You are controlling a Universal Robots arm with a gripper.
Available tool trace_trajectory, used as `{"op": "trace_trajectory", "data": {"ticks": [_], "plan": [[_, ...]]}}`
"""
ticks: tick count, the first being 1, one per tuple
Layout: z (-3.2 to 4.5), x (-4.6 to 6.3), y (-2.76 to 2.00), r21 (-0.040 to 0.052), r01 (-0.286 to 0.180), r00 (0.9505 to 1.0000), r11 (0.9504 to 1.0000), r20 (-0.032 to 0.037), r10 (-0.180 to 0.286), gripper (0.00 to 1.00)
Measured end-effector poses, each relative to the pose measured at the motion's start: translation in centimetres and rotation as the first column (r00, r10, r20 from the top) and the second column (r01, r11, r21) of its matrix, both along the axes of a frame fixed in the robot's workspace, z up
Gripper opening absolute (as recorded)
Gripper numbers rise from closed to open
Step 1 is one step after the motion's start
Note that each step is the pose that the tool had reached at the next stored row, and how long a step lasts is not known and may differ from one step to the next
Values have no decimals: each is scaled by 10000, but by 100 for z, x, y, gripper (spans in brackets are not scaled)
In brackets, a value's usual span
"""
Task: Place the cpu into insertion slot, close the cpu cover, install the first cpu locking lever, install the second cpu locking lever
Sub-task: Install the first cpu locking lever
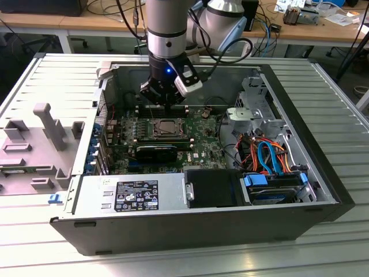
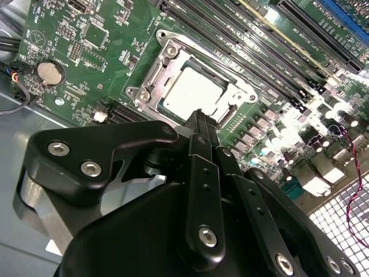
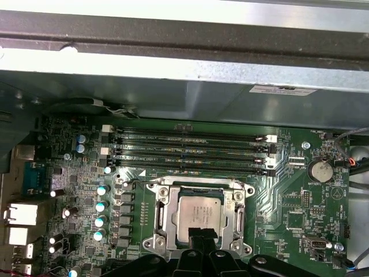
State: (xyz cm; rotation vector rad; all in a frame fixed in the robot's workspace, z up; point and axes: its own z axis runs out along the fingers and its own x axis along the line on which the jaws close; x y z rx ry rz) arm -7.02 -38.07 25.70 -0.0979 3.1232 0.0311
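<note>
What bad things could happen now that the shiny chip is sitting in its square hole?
The gripper, fingers shut, hangs right at the edge of the cpu. A push down or sideways might scratch it or strain the insertion slot. The cpu cover lies over the chip; a nudge there might bend its thin frame. The memory slots nearby could get bumped.

The fingers [image 3: 202, 238] hide the cpu's [image 3: 199, 214] near edge.

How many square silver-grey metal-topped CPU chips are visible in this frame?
1. The square silver-grey cpu sits in the silvery-rimmed insertion slot on the green circuit board, at the black gripper tips. The gripper hides some board.
</note>
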Motion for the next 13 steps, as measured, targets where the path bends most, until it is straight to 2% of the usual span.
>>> {"op": "trace_trajectory", "data": {"ticks": [13], "plan": [[0,-30,0,0,1,10000,10000,0,-1,11]]}}
